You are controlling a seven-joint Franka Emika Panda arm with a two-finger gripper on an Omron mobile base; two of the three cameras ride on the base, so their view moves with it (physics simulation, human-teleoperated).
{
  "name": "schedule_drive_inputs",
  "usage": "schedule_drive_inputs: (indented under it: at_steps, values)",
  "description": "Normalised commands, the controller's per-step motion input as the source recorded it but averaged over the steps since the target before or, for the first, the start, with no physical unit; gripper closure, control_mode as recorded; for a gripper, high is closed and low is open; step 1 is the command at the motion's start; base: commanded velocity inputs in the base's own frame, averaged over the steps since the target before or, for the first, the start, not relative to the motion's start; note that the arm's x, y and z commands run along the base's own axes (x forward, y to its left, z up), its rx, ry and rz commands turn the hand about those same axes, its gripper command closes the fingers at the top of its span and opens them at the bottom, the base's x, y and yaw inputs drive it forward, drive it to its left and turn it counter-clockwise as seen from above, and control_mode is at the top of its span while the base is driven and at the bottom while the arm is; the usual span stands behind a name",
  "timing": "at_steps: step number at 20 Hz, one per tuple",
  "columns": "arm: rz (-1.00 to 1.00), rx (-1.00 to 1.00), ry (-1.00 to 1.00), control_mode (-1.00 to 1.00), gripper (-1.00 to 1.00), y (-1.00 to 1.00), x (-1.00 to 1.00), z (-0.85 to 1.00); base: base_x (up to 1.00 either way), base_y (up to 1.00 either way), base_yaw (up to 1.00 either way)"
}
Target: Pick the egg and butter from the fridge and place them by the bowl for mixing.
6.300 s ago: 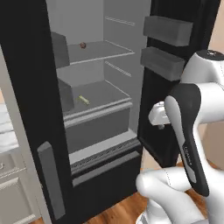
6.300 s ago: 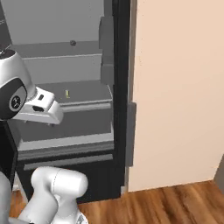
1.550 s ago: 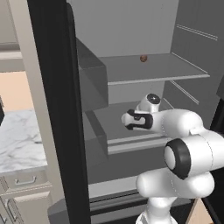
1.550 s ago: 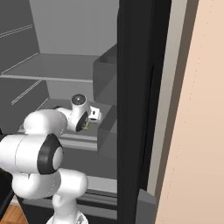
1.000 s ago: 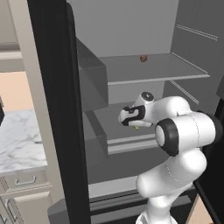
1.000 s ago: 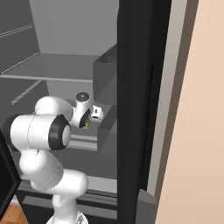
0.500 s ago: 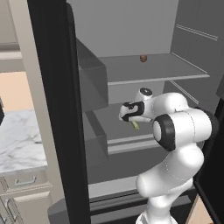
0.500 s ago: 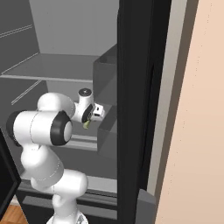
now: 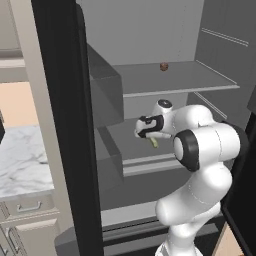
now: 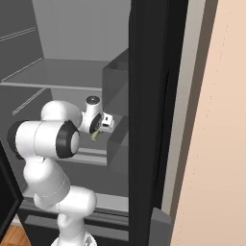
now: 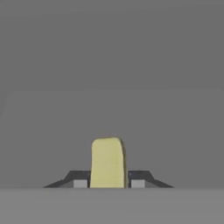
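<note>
1. Gripper is clenched on the butter, one dark tip on each side of the yellow stick, which pokes out between them; it sits low over the lower shelf of the fridge.
2. Grip looks centred; I would lift straight off the shelf before backing out, keeping clear of the door bin beside the hand.
3. Egg rests on the upper shelf, well apart, for a later trip.
4. A second ago the hand was already around the butter, and the arm has hardly moved since.
</note>
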Motion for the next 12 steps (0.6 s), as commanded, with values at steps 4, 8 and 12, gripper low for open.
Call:
schedule_drive_inputs:
  at_steps: [4, 8, 12]
  values:
    - [0.00, 0.00, -0.02, -1.00, 1.00, 0.00, -0.51, 0.00, 0.00, 0.00, 0.00]
    - [0.00, 0.00, -0.09, -1.00, 1.00, 0.00, -0.62, 0.00, 0.00, 0.00, 0.00]
    - [0.00, 0.00, -0.02, -1.00, 1.00, 0.00, -0.67, 0.17, 0.00, 0.00, 0.00]
